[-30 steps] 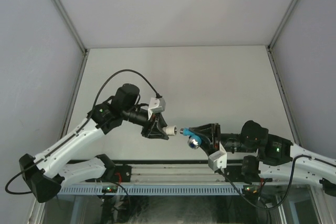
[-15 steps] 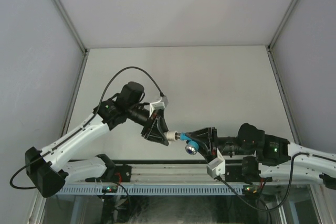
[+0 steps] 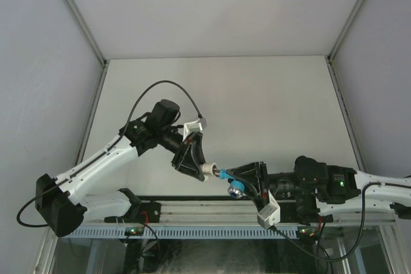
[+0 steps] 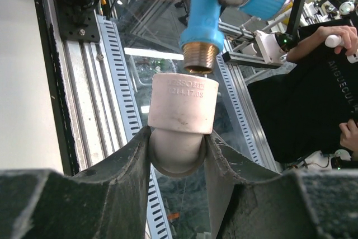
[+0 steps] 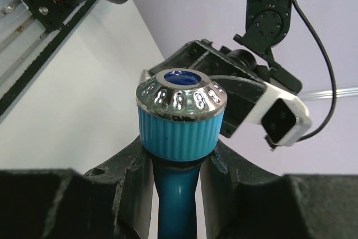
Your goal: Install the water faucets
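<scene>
Meeting now (apart a second ago): left end effector (image 3: 201, 169) pinches white-grey cylindrical fitting (image 4: 182, 110), right end effector (image 3: 246, 175) pinches bright blue plastic tap (image 5: 180, 122).

Top view: a pale white table (image 3: 257, 101) fills the middle, boxed in by plain grey walls (image 3: 38, 62) on the left, back and right. Metal frame posts (image 3: 77, 14) slant down into the far corners. Along the near edge runs a slotted grey rail (image 3: 205, 231). The light is soft and even, with hardly a shadow. Beyond that rail, a person in a black shirt (image 4: 307, 99) is in the left wrist view.
</scene>
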`<state>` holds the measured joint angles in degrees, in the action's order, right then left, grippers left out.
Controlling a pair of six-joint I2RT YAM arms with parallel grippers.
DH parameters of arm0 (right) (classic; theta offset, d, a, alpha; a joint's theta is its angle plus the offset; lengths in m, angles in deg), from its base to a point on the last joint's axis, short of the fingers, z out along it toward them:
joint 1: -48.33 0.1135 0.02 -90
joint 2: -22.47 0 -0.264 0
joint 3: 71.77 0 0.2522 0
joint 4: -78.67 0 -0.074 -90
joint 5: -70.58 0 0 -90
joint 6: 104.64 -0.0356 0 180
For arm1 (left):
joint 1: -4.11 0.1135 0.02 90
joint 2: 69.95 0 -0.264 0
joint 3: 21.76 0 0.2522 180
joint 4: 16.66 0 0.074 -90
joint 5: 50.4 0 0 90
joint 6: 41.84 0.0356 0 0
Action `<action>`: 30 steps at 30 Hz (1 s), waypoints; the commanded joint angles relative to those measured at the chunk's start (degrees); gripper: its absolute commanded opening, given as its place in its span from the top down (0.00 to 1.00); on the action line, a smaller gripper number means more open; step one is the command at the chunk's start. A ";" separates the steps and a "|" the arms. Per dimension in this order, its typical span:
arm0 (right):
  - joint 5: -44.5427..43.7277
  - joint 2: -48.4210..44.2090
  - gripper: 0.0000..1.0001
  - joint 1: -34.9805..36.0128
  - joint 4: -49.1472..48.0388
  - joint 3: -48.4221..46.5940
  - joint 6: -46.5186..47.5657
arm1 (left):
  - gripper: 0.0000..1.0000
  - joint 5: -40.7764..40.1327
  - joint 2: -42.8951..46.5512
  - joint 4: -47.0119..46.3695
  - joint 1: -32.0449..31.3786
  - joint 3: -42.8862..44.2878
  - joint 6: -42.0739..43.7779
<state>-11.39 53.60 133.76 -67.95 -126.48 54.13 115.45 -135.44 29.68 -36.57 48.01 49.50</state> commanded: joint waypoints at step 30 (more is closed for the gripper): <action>7.33 5.52 1.00 -4.74 -3.44 -3.44 1.17 | 1.00 3.16 -3.23 18.82 0.35 7.41 17.04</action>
<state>-5.31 58.13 129.52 -67.95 -128.45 55.51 115.06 -138.72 47.86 -36.51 51.38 64.47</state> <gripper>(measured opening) 0.321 0.426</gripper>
